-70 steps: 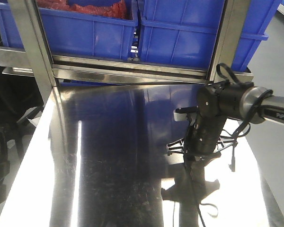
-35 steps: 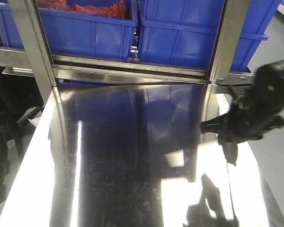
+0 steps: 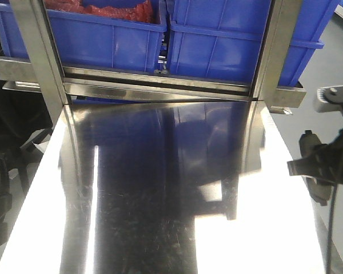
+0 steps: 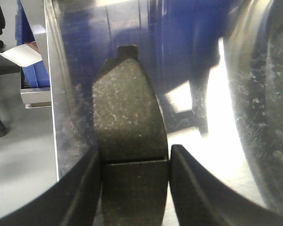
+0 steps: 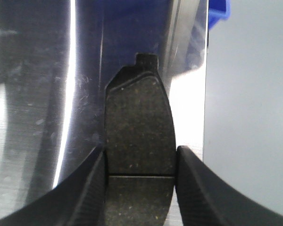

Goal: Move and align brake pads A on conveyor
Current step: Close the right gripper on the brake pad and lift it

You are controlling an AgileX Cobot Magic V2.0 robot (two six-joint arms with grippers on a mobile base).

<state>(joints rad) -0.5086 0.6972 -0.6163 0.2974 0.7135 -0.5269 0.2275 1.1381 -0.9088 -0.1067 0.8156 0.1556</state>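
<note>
Left end effector (image 4: 134, 151) and right end effector (image 5: 140, 151) are each clamping a brake pad.
Left pad (image 4: 127, 108) and right pad (image 5: 139, 117) are hanging over the table (image 5: 37, 94), pinched at the groove; stiff, gritty, probably not slipping.

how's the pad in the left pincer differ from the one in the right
The left pad looks paler, with light speckles; the right pad looks darker. The left pad shows the table edge and floor on its left in its wrist view; the right pad shows them on its right. Both sit clamped near the groove, in the left pincer and the right pincer, tabs at the far end.
</note>
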